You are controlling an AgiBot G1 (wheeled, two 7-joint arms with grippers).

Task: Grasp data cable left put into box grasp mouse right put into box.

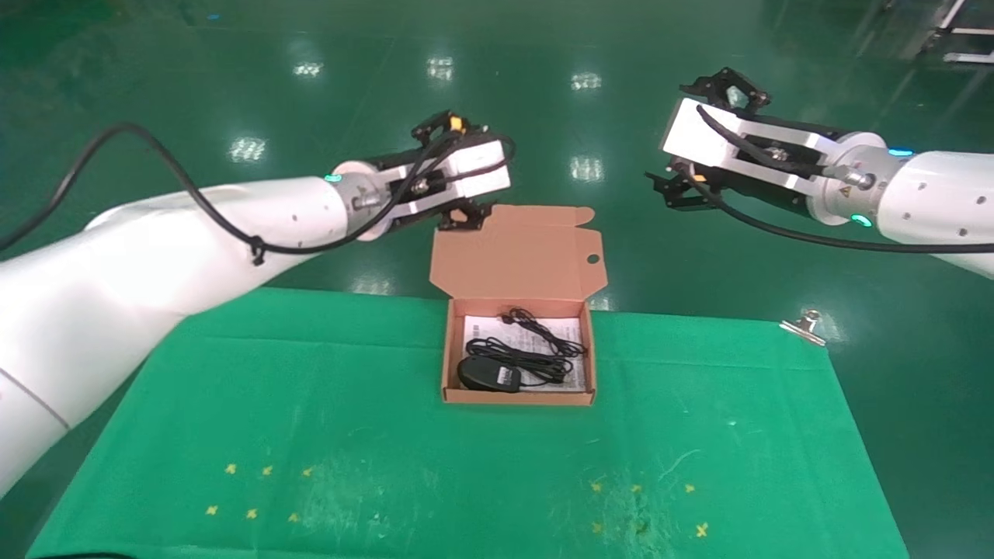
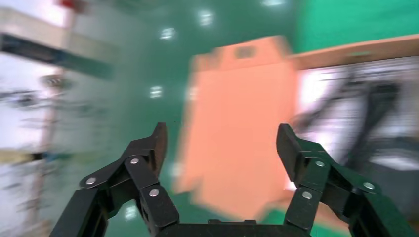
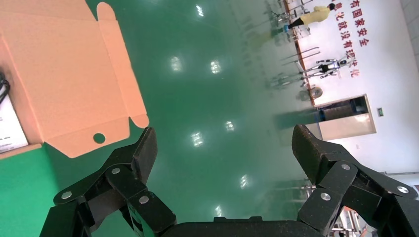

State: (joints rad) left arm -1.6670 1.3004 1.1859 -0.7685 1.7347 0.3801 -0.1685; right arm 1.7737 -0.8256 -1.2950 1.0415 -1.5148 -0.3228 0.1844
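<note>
With mouse (image 1: 488, 374) and cable (image 1: 528, 345) lying in the box (image 1: 519, 397), I am holding my left gripper (image 2: 221, 148) and right gripper (image 3: 222, 148) wide open, empty; closing the lid looks next.

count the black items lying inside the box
2 that I can make out: the mouse at the box's near left corner, and a black cable strewn across the leaflet behind it. A separate bundled cable may be tangled among the cords.

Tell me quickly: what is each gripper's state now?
Left gripper: open, holding nothing, raised beside the box lid.
Right gripper: open, holding nothing.
</note>
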